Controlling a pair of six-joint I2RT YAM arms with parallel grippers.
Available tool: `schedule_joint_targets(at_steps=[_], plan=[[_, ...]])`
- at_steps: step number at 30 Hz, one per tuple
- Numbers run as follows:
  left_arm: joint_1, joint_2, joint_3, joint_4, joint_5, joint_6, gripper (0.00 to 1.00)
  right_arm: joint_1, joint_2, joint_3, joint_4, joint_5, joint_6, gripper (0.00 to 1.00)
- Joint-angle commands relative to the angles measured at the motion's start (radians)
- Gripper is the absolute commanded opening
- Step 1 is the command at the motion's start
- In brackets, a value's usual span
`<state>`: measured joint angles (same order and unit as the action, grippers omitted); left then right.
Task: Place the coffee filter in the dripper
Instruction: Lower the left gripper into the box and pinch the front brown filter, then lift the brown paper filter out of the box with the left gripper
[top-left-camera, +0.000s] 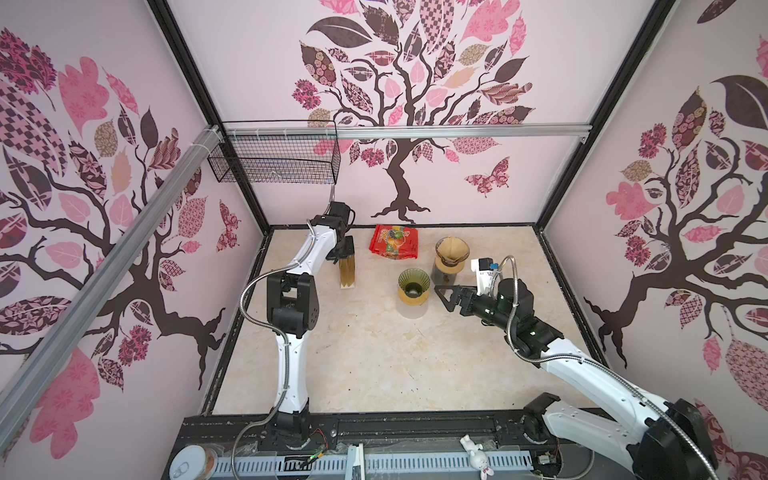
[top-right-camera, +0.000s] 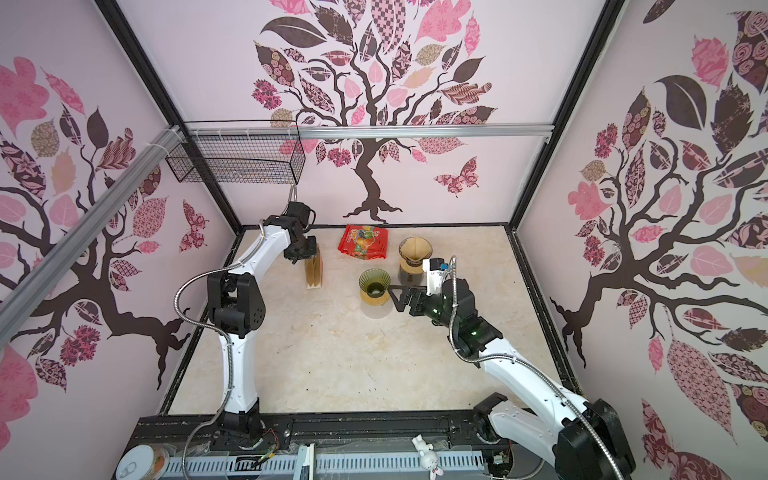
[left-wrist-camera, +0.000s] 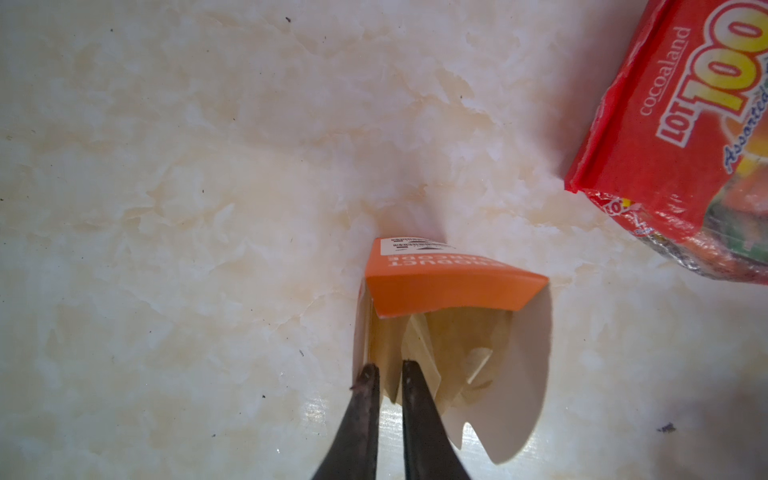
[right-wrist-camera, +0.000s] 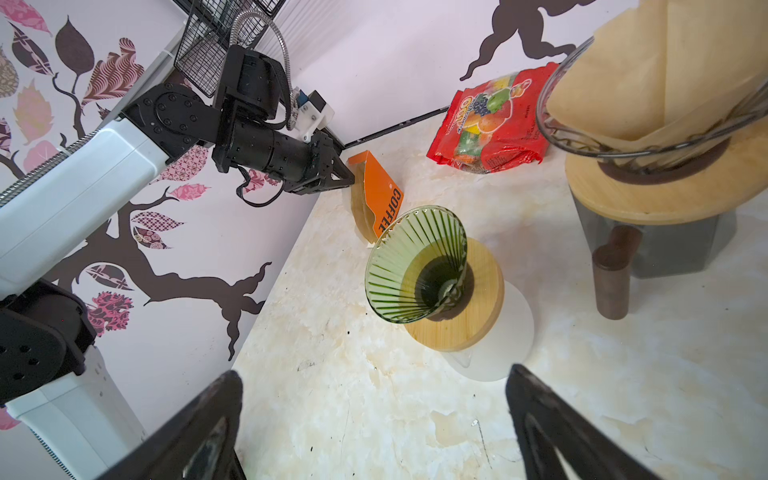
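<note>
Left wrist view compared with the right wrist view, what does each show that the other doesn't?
Only the left wrist: coffee filters inside the orange filter box, between the tips of the nearly closed left gripper. Only the right wrist: the empty green dripper, a second dripper already lined with paper, the open right gripper. Both: that box, the red candy bag, the marble table.

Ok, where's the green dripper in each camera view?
Both top views: green dripper mid-table, nearer the robot than the red candy bag.
Left wrist: not in it; part of the bag shows.
Right wrist: centre of the picture, on its wooden stand.
Shared landmark: the red candy bag, in all four views.
</note>
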<state>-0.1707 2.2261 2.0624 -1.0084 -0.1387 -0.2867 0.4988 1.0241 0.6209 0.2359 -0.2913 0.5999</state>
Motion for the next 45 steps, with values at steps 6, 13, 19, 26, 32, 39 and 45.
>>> schedule_joint_targets(at_steps=[6,13,19,26,32,39,45], plan=[[-0.004,0.037,0.054,-0.010,-0.020,0.003,0.13,0.004,0.011,-0.005,0.011,0.012,-0.001,1.00],[-0.003,0.045,0.054,-0.009,-0.019,0.000,0.11,0.004,0.013,-0.003,0.011,0.009,0.000,1.00],[-0.009,0.050,0.058,-0.015,-0.036,-0.002,0.07,0.004,0.011,-0.003,0.011,0.009,-0.001,1.00],[-0.018,0.031,0.054,-0.030,-0.042,-0.015,0.00,0.004,0.012,-0.003,0.011,0.009,-0.001,1.00],[-0.031,-0.008,0.051,-0.056,-0.042,-0.026,0.00,0.004,0.011,-0.004,0.010,0.008,-0.001,1.00],[-0.033,-0.061,0.013,-0.069,-0.065,-0.026,0.00,0.004,0.016,-0.003,0.011,0.006,-0.002,1.00],[-0.037,-0.090,-0.012,-0.073,-0.058,-0.031,0.00,0.004,0.019,-0.002,0.011,0.003,-0.001,1.00]])
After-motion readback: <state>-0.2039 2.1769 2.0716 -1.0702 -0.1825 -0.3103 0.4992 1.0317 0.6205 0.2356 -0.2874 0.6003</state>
